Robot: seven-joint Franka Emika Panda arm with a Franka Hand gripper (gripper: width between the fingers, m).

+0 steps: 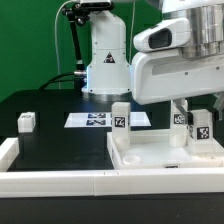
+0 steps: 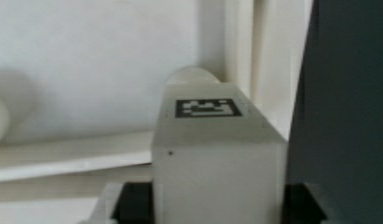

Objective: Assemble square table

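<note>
Gripper: you see only two dark finger stubs, cut by the picture's edge. They press the near post.
Near post: one end is out of frame and its tag is blurred.
Arm: cut off at the top and at the exterior view's right.
Square table slab: the exterior view's right edge cuts it.
Tagged posts below the arm: the tags sit apart, so you can tell there are two posts.
Marker board: partly behind the standing post; its marks are too small to read.
</note>
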